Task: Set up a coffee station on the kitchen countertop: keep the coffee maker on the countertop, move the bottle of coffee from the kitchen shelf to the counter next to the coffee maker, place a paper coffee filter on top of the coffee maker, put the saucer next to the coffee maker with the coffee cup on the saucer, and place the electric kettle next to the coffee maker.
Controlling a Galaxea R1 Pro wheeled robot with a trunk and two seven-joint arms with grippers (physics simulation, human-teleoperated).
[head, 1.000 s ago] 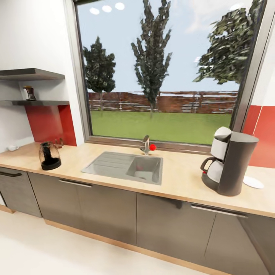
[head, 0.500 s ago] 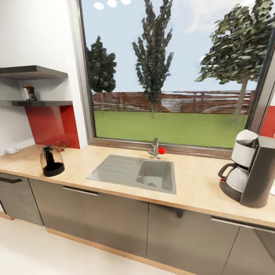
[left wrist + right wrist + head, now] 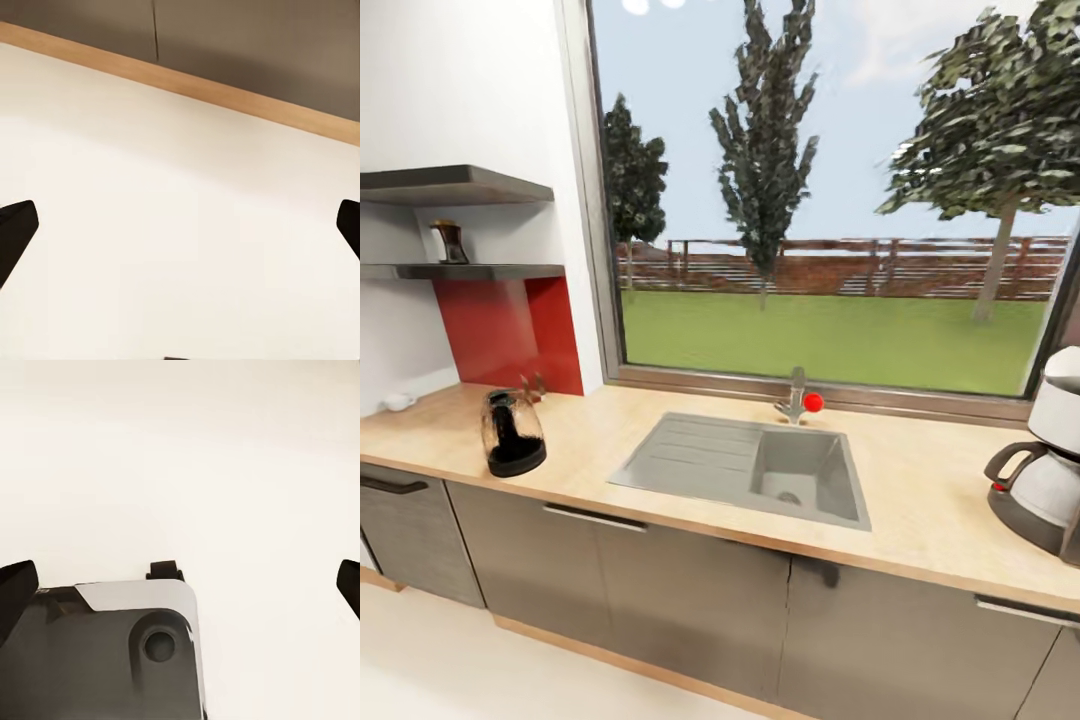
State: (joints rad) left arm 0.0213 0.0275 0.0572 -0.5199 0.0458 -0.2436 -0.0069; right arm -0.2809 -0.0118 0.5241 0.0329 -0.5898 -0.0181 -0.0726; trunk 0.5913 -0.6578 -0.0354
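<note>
Both grippers, left gripper [image 3: 180, 225] and right gripper [image 3: 180, 585], hang spread wide and empty above floor, well below the bottle of coffee [image 3: 449, 242] on its shelf [image 3: 480, 270]; reaching risks clipping that upper ledge.

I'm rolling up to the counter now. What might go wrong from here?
The bottle of coffee sits high on the shelf under another board, so reaching it may be tight. The electric kettle stands just below and might get bumped. The coffee maker is cut off at the head view's edge, so placing things beside it is hard to judge.
</note>
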